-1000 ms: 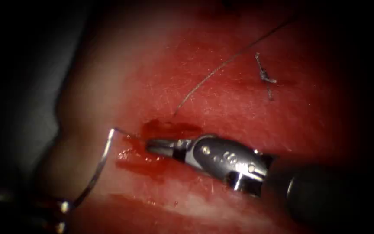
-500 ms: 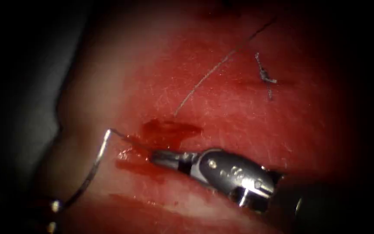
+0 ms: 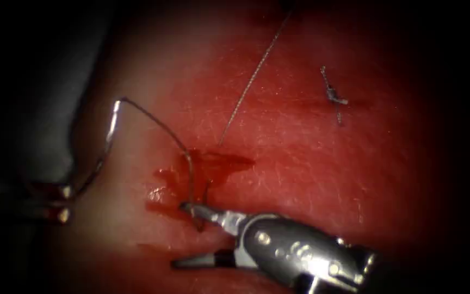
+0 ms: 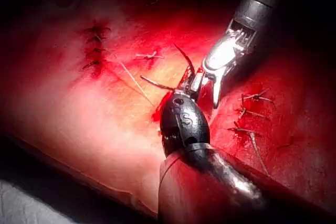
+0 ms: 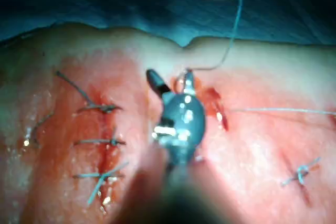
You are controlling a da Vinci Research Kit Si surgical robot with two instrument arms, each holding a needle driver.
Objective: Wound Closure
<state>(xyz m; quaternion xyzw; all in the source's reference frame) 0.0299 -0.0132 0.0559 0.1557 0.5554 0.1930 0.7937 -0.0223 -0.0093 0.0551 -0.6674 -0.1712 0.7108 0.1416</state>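
Since a second ago the right tool has dropped toward six o'clock and spread its jaws; they were closed at the cut then. One jaw now lies along the thread near the red fluid, the other points toward nine o'clock below it, and I judge it holds nothing. Engraved marks on its metal body cannot be read in the endoscope view; the left wrist view shows what looks like an "S" on the dark body of the left tool.

Meanwhile the left tool has risen toward ten o'clock, carrying the needle with it. Its jaws are clamped on the needle low along the curve; the needle is clear of the tissue, left of the cut, its long axis running from eight toward twelve o'clock. Thread now arcs from its upper end down to the cut.

From the right tool, the needle lies toward ten o'clock, well apart; the left arm is nearer it.

Farther off, thread runs from the cut toward one o'clock, now steeper. A finished stitch sits at two o'clock.
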